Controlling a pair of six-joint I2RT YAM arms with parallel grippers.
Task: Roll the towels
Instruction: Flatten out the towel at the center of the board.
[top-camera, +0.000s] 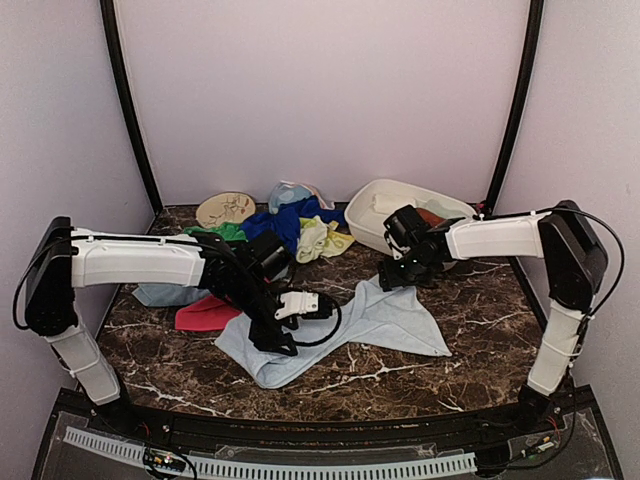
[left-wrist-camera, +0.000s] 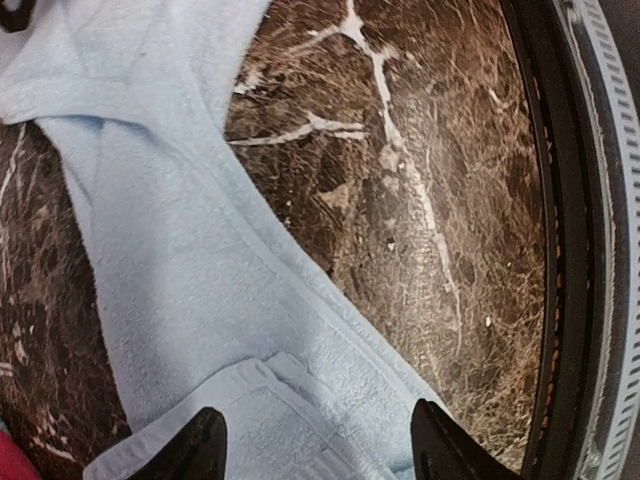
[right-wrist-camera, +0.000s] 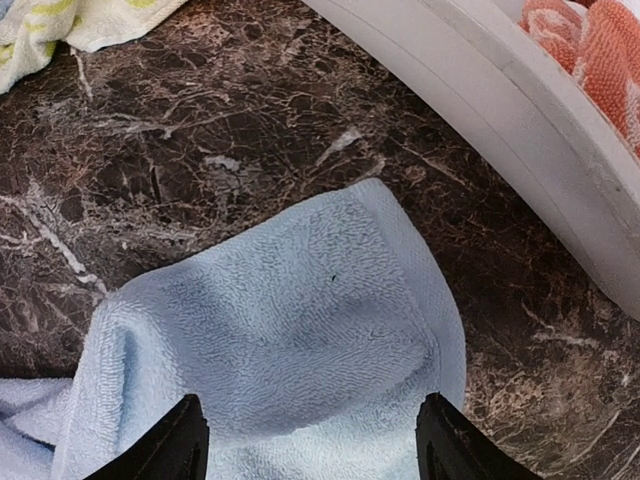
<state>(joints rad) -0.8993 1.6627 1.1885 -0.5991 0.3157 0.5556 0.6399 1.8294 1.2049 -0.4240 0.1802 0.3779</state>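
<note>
- While the pale blue towel (top-camera: 385, 318) lies twisted and partly folded at frame centre, left gripper (left-wrist-camera: 318, 428) fingers stand spread over its lower-left end, pinching nothing.
- Right gripper (right-wrist-camera: 311, 418) fingers spread over its upper corner, near the white basin (right-wrist-camera: 520, 110).

I'm looking at a pale blue towel (top-camera: 390, 320) lying over my dark brown, white-veined desk (top-camera: 480, 340); a pink-red towel (top-camera: 200, 315) and a white basin (top-camera: 365, 230) are showing too.

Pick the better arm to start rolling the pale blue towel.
Likely left: left claw hangs over the pale blue towel at its doubled near corner, a starting edge; right claw hovers over the far corner.
</note>
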